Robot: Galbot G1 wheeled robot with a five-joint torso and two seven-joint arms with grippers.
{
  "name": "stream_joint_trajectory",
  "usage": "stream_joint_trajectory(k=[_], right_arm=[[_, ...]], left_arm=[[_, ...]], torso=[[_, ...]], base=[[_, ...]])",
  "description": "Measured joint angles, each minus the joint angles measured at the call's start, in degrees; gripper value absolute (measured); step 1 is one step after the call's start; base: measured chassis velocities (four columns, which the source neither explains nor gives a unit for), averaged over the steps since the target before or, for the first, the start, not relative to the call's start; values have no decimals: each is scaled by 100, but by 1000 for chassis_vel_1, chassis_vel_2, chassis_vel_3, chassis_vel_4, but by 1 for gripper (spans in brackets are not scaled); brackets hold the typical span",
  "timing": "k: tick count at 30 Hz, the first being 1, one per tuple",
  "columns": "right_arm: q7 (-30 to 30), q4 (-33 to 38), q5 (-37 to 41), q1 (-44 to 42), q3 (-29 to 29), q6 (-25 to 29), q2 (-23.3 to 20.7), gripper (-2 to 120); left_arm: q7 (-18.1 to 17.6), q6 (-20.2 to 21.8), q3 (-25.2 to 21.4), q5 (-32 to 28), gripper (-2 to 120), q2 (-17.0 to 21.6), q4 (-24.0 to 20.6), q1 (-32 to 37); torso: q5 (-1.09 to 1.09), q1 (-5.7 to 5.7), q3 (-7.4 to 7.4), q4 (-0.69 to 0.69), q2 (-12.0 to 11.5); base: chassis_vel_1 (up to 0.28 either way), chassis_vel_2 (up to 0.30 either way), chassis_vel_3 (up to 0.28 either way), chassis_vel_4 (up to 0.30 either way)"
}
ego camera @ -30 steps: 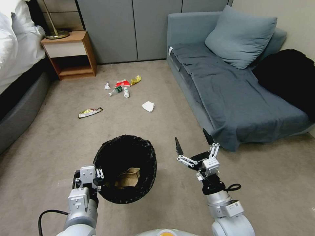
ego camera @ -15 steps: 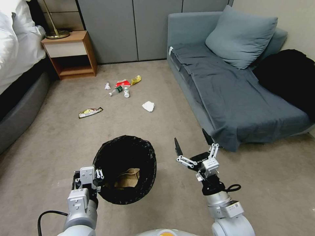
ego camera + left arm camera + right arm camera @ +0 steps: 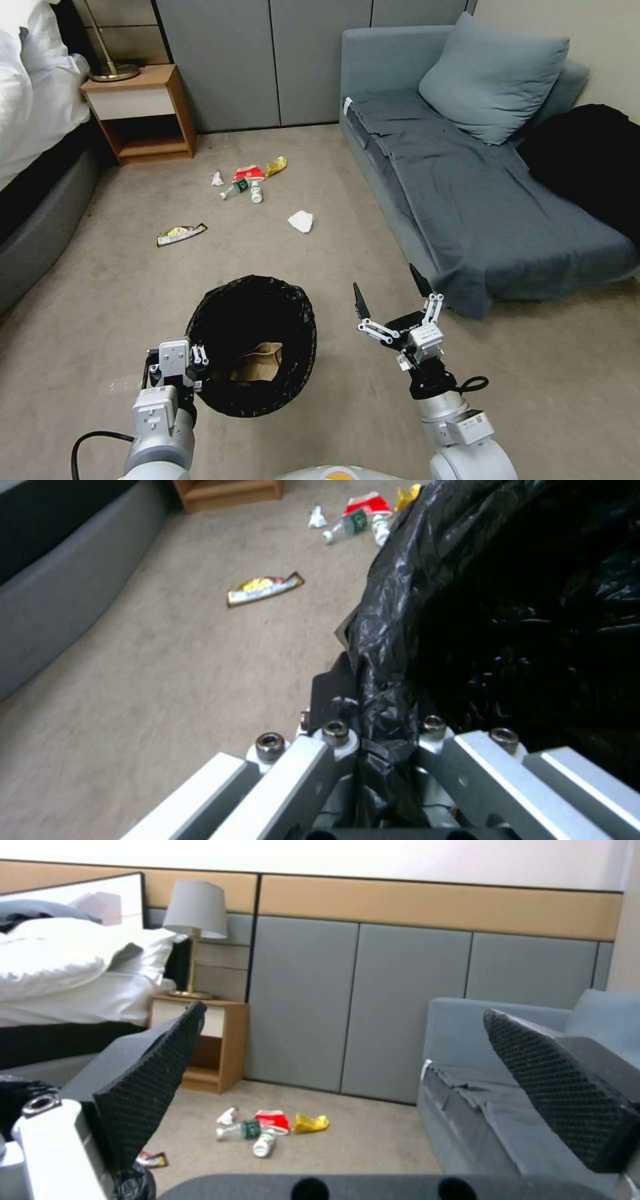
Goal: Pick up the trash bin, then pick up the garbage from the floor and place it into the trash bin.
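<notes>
The trash bin (image 3: 297,313), black liner over its rim, hangs low in front of me. My left gripper (image 3: 195,355) is shut on its near-left rim, and the left wrist view shows the liner (image 3: 400,630) pinched between the fingers. A tan paper bag (image 3: 257,363) lies inside. My right gripper (image 3: 385,280) is open and holds nothing, right of the bin; its pads (image 3: 150,1090) frame the room. Garbage lies ahead on the carpet: a tissue wad (image 3: 301,221), a snack wrapper (image 3: 181,233), and a cluster (image 3: 245,181) of small bottles, a red-white packet and a yellow wrapper (image 3: 275,165).
A grey sofa (image 3: 467,200) with a cushion (image 3: 493,73) and a black bundle (image 3: 587,160) runs along the right. A wooden nightstand (image 3: 143,113) stands at the back left beside the bed (image 3: 27,133). Open carpet lies between me and the litter.
The whole head view has shifted slightly, so the camera moved a little toward the litter. Both arms and the bin keep their poses relative to me.
</notes>
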Motion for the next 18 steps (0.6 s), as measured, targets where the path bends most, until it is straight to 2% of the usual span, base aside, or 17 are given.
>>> stream_joint_trajectory(k=[18], right_arm=[[0,-45,18,37,-24,-35,-10,100]], left_arm=[[3,50,-5,-41,1,-10,-6,-80]], torso=[[1,0,0,-1,0]], base=[[-262,255,252,-253]])
